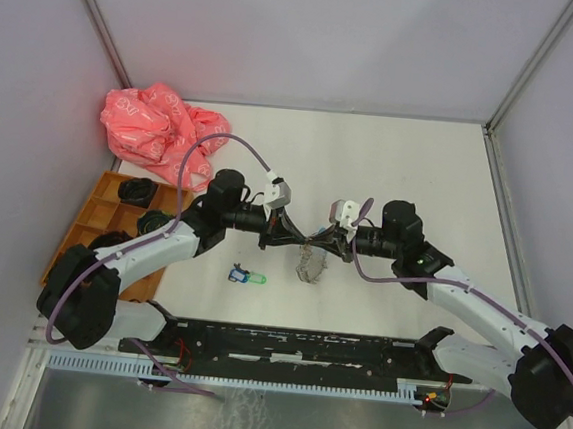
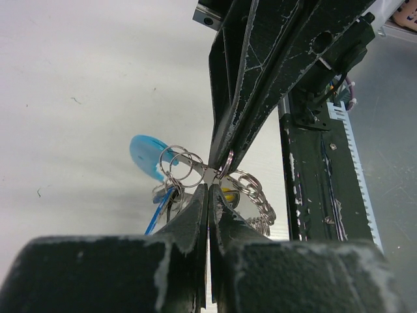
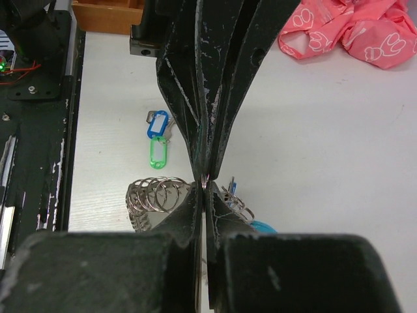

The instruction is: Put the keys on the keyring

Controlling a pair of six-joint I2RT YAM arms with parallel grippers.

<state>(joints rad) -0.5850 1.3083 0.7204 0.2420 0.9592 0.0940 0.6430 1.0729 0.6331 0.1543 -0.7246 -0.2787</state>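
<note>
one coiled wire keyring (image 3: 151, 194) (silvery), pinched, scuffed left hand (image 2: 209, 187), right hand (image 3: 203, 190)

Your left pincer (image 2: 209, 189) and right pincer (image 3: 203, 192) meet tip to tip at centre, pink plastic bag (image 1: 159, 128) and orange tray (image 1: 90, 219) crowd your left, far and right worktop (image 1: 400, 174) open.

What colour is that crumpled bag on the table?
The bag is pink with white paw-like prints, clearest in the right wrist view.
</note>
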